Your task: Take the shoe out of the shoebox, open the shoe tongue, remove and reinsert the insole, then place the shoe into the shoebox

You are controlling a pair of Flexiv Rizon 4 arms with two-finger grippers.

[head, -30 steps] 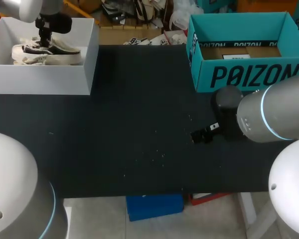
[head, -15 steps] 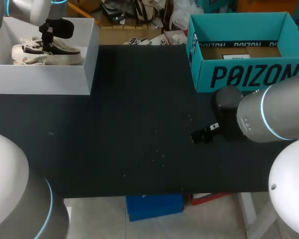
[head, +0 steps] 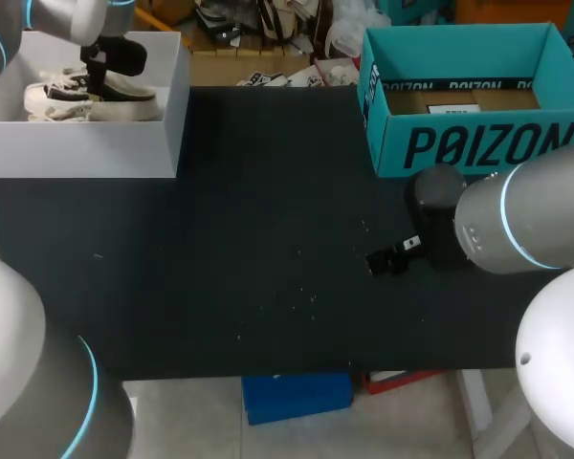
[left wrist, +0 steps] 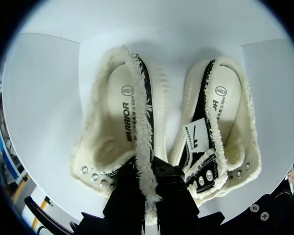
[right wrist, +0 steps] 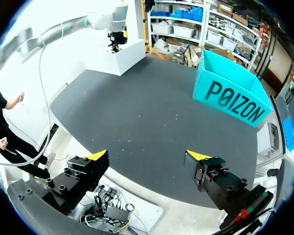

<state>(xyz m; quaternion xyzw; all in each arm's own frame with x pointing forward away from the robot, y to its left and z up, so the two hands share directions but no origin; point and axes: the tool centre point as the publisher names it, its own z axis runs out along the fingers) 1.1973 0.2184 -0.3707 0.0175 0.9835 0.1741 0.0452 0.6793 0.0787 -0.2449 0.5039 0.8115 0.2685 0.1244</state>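
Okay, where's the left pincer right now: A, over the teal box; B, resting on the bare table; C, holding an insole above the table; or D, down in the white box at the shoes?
D: the left pincer is down inside the white box, straddling the frayed collar of one shoe.

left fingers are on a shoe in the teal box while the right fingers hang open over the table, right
Not the teal box: the head view shows the left fingers on a shoe inside the white box. The rest holds.
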